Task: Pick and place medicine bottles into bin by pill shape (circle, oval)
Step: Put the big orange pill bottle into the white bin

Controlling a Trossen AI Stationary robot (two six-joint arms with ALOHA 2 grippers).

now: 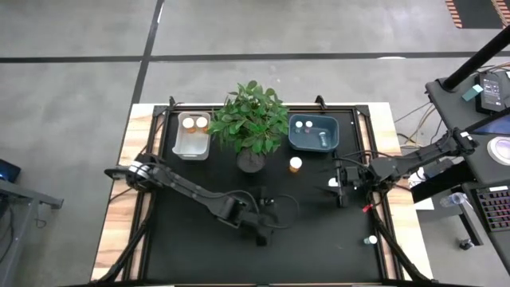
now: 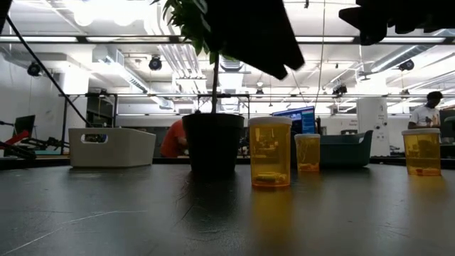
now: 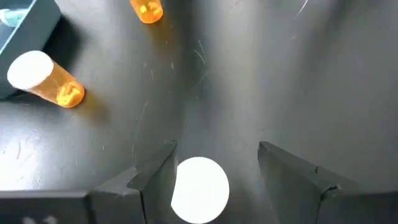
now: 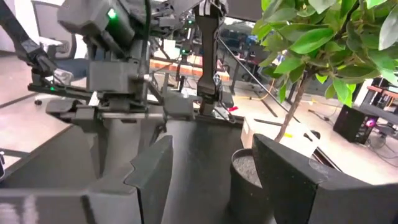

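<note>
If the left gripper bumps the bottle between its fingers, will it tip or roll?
Probably tips easily: in the low view the amber bottle stands tall and narrow, with just a few pills at its bottom, so likely light. Once down, its round body would likely roll. The left gripper stands open around its white cap, close to one finger.

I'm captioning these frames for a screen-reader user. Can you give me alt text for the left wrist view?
The left gripper hangs open over a white-capped bottle standing between its two dark fingers on the black table. Farther off, two orange bottles stand near a blue bin.
</note>
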